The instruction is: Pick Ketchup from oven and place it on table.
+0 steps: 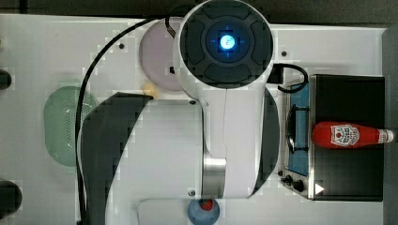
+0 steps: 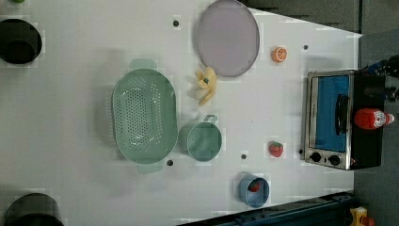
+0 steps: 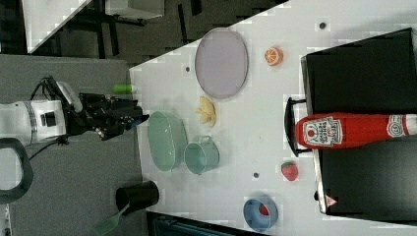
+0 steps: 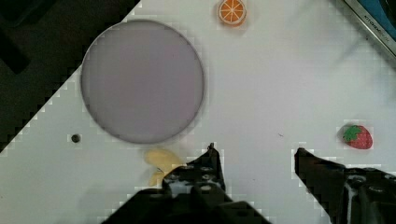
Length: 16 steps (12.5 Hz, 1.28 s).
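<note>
Wrist view shows the claw [image 4: 254, 154] wide and empty above the table [image 4: 261, 88] — well apart from the ketchup [image 1: 349, 135], which lies on the oven [image 1: 349, 93] at the top view's right — nothing picked yet

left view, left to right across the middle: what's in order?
Green colander → green cup → strawberry → oven → ketchup lying on the oven's top.
</note>
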Tool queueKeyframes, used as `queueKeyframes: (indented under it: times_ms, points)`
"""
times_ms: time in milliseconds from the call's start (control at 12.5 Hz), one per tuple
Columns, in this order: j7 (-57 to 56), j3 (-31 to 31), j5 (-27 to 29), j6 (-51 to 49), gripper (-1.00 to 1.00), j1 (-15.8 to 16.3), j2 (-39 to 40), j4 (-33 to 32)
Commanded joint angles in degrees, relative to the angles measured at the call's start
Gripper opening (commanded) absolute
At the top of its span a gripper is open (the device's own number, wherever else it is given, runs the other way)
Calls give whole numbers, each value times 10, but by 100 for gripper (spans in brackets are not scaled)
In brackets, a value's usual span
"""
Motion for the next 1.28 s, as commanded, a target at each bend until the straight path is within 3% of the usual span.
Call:
queueKeyframes:
  times_ms: [80, 240, 720, 1280]
  points:
    - [10, -21, -13, -110, 58, -23, -173, -63]
    - [10, -22, -13, -109, 99, -23, -173, -63]
    - [10, -109, -25, -51, 100, -50, -148, -62]
    - [10, -264, -25, 71, 100, -65, -16, -60]
